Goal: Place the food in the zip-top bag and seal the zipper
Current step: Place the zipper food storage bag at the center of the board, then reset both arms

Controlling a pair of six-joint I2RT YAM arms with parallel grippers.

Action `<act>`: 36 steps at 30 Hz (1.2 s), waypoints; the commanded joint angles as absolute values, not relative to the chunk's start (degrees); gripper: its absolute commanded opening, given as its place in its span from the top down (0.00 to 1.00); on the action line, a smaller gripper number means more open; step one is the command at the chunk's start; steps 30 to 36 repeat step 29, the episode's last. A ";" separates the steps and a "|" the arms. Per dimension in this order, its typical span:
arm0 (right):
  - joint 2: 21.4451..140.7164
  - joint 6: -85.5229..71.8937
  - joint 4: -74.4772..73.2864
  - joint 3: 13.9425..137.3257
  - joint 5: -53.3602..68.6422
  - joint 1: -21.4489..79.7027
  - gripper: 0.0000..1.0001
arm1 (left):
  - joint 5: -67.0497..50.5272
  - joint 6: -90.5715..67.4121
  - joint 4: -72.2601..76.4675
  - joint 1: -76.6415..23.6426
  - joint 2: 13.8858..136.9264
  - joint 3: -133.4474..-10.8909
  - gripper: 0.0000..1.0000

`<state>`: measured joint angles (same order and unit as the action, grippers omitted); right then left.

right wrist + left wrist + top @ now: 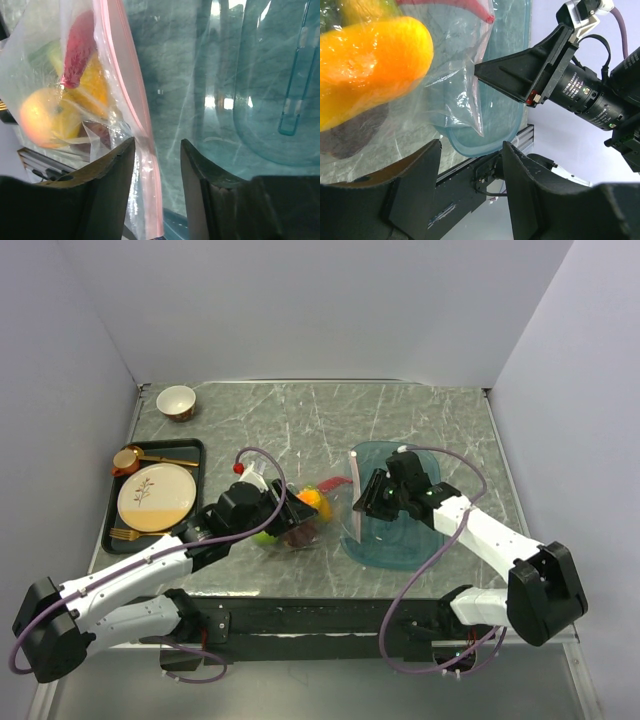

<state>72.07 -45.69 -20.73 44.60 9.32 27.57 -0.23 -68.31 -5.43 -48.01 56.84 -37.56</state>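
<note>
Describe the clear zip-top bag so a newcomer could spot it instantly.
Start at the grey marble-patterned tabletop and find the teal translucent plastic tray right of centre. Just left of it lies the crinkly clear plastic bag. It alone holds toy fruit and has a pale pink strip along its mouth.

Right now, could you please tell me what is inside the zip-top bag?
Through the zip-top bag I see an orange-yellow mango, a red chili, a green piece and a dark piece. Whatever lies beneath them is covered.

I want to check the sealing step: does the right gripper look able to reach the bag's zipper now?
Probably yes: the zipper runs between the right gripper's open jaws, with nothing in front of it.
</note>
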 commanded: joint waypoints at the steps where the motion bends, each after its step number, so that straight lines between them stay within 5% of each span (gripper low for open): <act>1: 67.60 -44.21 -21.36 46.49 7.12 27.07 0.41 | -0.61 -66.62 -5.62 -47.90 55.55 -40.69 0.42; 9: 63.20 -44.03 -23.38 48.25 5.19 25.75 0.34 | -0.18 -62.32 -8.26 -47.99 56.25 -43.68 0.34; 16: 62.14 -42.54 -25.49 49.22 3.34 22.34 0.32 | 4.21 -57.14 -11.23 -47.99 55.28 -47.09 0.01; 36: 61.70 -34.81 -29.36 51.59 -1.40 9.07 0.24 | 16.60 -44.83 -23.01 -47.99 61.95 -59.05 0.01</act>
